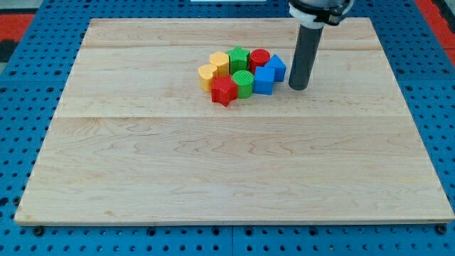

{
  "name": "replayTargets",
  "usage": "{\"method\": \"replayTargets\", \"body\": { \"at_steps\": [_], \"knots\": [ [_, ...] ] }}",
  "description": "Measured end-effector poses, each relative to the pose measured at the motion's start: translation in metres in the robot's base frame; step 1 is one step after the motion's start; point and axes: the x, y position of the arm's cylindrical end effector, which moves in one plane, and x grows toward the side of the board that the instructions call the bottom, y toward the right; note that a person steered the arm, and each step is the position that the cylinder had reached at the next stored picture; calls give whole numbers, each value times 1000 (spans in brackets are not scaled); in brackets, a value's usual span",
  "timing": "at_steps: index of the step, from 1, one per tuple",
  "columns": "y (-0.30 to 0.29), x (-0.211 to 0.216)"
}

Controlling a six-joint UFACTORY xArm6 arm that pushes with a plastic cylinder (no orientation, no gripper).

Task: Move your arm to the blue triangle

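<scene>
blue triangle [276,67] sits at the right end of the block cluster, far half of the board [213,185]. it looks light, rigid, easy to slide. my tip [298,87] stands just right of it, holding nothing, path clear. blue cube [263,80] and red cylinder [259,59] crowd its left.

A pale wooden worktop [213,171] of joined planks fills most of the view, evenly lit. Around it runs a blue perforated base [441,128] dotted with holes. Red patches, possibly more perforated panel, show at the top corners [18,18].
</scene>
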Motion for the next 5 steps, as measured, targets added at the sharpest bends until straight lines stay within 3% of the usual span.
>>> {"method": "replayTargets", "body": {
  "at_steps": [5],
  "knots": [
    [18,-32]
  ]
}}
